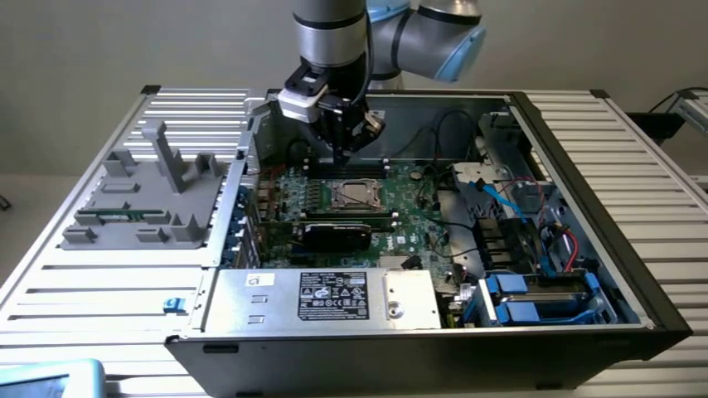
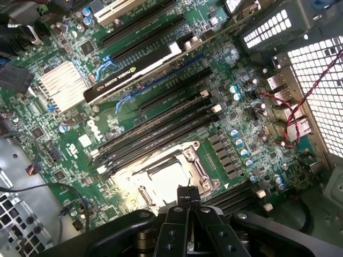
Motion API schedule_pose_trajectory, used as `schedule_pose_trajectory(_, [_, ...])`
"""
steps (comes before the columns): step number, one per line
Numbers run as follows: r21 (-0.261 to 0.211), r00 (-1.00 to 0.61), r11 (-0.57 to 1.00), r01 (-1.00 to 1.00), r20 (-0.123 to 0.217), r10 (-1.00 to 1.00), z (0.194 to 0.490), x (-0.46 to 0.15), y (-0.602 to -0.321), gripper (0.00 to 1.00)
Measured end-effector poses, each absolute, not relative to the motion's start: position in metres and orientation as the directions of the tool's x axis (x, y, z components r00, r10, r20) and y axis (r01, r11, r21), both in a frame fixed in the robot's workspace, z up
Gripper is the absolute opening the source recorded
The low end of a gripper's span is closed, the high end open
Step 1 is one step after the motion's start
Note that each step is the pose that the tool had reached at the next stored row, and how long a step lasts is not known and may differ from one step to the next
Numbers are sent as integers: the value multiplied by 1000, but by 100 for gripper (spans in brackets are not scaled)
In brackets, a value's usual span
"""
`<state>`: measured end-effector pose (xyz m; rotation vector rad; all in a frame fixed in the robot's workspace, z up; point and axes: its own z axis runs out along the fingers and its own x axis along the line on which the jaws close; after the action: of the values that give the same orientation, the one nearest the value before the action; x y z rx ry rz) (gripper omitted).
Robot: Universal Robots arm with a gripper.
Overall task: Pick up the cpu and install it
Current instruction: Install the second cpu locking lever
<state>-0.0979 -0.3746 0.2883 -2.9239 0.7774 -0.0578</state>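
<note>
The claw [image 1: 345, 151] is closed with nothing visibly held between its fingertips, and hangs inside the open computer case [image 1: 575, 166], just above the motherboard [image 1: 415, 220]. The cpu [image 1: 354, 196] lies flat in the socket at the middle of the motherboard, directly below the claw tips. In the wrist view, the cpu [image 2: 163, 179] sits within the metal socket frame [image 2: 201, 168], beside the memory slots [image 2: 161, 128].

Your arm [image 1: 332, 33] reaches down from above, its grey wrist joints bent over near the top of the exterior view. The gripper [image 1: 346, 149] points straight down, its black fingers [image 2: 188, 199] pressed together with nothing visible between them in the wrist view.
</note>
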Motion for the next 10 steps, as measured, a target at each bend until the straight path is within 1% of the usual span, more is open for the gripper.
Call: schedule_pose_trajectory(10, [-156, 866, -855, -495, -14, -499, 279, -98, -388, 11])
